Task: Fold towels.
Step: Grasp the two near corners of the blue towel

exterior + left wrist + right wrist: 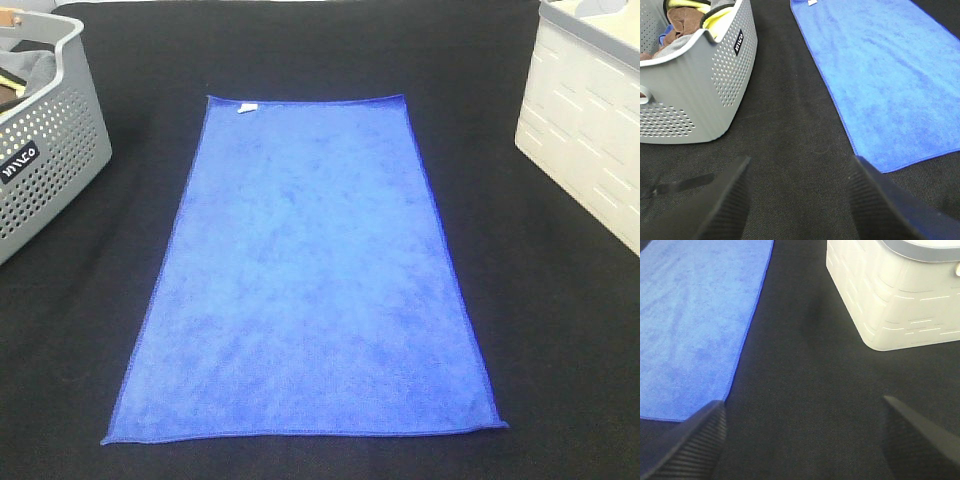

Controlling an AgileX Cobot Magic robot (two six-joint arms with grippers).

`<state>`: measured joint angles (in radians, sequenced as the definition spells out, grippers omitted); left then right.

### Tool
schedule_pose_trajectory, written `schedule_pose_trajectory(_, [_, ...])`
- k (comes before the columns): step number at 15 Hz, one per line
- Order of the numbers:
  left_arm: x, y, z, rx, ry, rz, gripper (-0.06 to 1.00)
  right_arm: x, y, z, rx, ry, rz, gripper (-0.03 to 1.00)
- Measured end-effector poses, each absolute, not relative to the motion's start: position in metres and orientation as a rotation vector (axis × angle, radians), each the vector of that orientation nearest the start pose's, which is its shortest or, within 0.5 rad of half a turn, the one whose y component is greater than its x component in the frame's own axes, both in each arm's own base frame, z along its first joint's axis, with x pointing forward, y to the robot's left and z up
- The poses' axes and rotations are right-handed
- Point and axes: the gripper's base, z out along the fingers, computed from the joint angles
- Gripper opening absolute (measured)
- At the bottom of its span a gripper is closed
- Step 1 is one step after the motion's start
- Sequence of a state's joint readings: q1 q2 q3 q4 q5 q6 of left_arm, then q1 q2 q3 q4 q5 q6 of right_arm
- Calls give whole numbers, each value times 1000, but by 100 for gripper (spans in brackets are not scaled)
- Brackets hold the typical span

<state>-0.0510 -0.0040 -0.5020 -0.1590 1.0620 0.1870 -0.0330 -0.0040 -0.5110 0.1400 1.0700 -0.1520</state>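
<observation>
Blue towel (310, 280) lies flat, fully spread, mid-table on black cloth (540, 330). Left gripper (800, 167) is part open and right gripper (802, 405) open, both empty, poised just outside near corners. Folding not yet begun, I'd say. Next move likely: pinch one near corner each.

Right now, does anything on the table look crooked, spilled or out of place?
Nothing stands out. The blue towel lies flat and unwrinkled, edges straight, white tag at its far edge. The gray basket and the white basket stand upright either side, clear of it.
</observation>
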Motion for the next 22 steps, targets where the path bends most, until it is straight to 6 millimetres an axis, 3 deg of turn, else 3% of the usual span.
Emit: schedule_pose_trajectory(22, [-7, -13, 279, 249, 2015, -115, 55, -7, 11, 280, -129, 2027, 51, 78])
